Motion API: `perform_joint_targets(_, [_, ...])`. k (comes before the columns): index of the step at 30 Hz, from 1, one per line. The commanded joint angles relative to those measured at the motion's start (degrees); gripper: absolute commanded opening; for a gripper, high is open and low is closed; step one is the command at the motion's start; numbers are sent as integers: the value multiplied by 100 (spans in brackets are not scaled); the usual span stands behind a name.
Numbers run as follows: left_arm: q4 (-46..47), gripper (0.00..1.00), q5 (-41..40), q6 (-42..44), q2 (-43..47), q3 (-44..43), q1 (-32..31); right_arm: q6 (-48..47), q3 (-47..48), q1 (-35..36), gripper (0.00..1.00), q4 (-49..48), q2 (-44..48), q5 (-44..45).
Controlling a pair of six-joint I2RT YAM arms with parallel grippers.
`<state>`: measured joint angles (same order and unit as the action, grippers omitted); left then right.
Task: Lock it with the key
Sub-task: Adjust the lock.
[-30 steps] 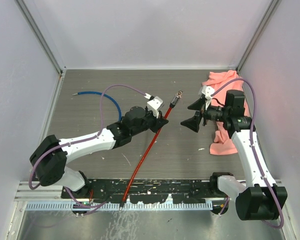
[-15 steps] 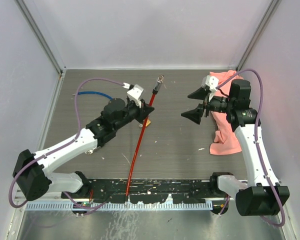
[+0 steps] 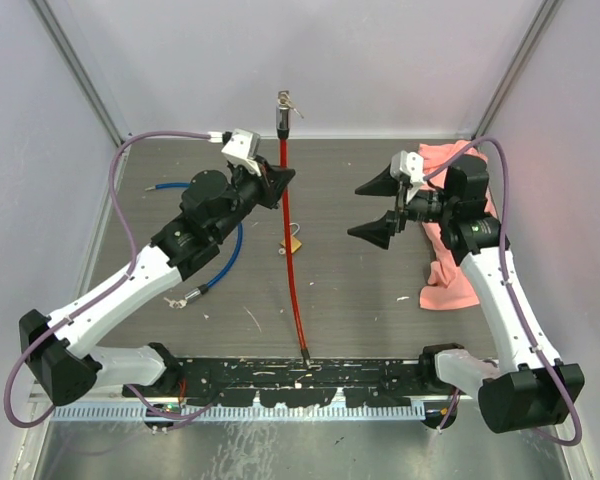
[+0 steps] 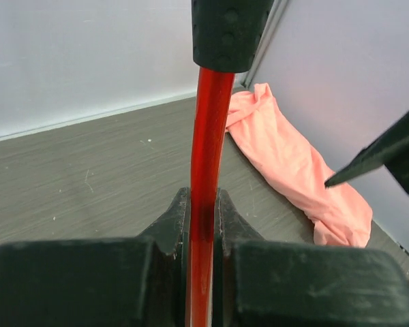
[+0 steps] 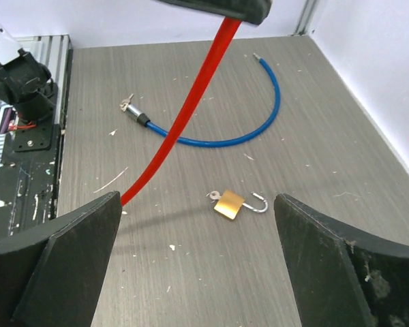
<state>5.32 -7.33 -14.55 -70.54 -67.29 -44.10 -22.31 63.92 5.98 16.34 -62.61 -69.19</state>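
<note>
Here, the red cable (image 3: 285, 200) is being clamped by the left gripper (image 3: 273, 184), whose fingers (image 4: 174, 218) are being pressed tight against it from both sides, just behind the padlock (image 3: 292, 243) and above it. The cable is being held upright, so that its silver lock head (image 3: 283, 108) with a black collar is being raised well above the padlock while the other end is trailing on the table (image 3: 380, 300) on the near side of the padlock. Small keys on a ring are showing at that head. This pose is probably being used to present the head to the right gripper (image 3: 378, 205), which is being held spread wide and empty to the right of the padlock, with its opening turned toward the cable.

The padlock is lying flat with its shackle swung open. A small ring at its body suggests a key, though this is too small to confirm. A blue cable (image 3: 225, 250) is lying just left of the padlock and a pink cloth (image 3: 448, 275) well to its right, both probably being left aside.

The table is grey and wood-grained, and is being shown scratched and flecked white around the padlock. Pale plain walls (image 3: 310, 60) are closing the space behind and to both sides of the padlock, with metal frame posts (image 3: 80, 70) at the back corners.
</note>
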Motion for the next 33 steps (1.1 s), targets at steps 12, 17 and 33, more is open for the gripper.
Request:
perform_joint_targets(12, [852,0,-697,-589,-32,402,28,-1263,-170,131,99,980,-156,234])
perform_joint_targets(17, [679,0,-470,-374,20,304,31,-1379,-146,116,99,1145,-131,277])
perform_joint_targets(33, [429,0,-172,-654,590,497,115,-1654,-364,21,99,1261,-10,254])
